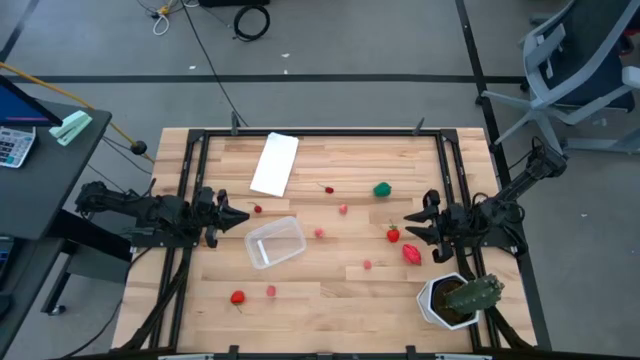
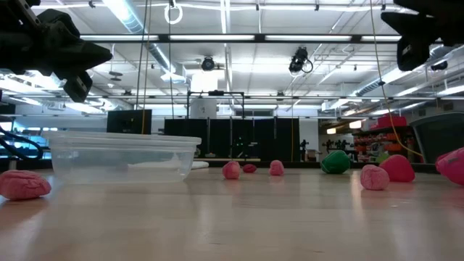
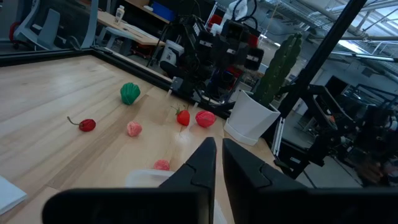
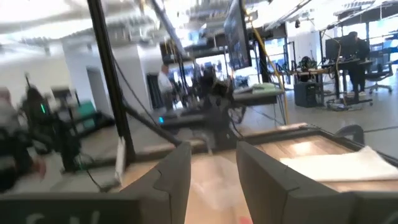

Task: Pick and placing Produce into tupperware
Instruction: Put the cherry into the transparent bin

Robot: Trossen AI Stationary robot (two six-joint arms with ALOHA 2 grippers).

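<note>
We see the tupperware (image 1: pixel 274 242) lying empty near the table's middle, with the left gripper (image 1: pixel 238 215) poised just beside its left corner. In the left wrist view its fingers (image 3: pixel 202 163) stand a narrow slit apart and hold nothing. The right gripper (image 1: pixel 412 224) hangs at the table's right side; its jaws stand partly apart, with nothing between them.

The produce is scattered around the box. A green piece (image 1: pixel 382 189) and a stemmed red piece (image 1: pixel 329 188) lie beyond it; pink pieces (image 1: pixel 343 209) lie between box and right gripper. A strawberry (image 1: pixel 393 235) and a larger red piece (image 1: pixel 411 254) lie just beside the right gripper. Another red piece (image 1: pixel 238 297) lies at the near edge.

Other items: a white panel (image 1: pixel 274 164) at the far side and a potted cactus (image 1: pixel 460 299) at the right near corner.

The low view shows the box's clear walls (image 2: pixel 123 156); the right wrist view is blurred, so we cannot confirm what lies below that gripper.
</note>
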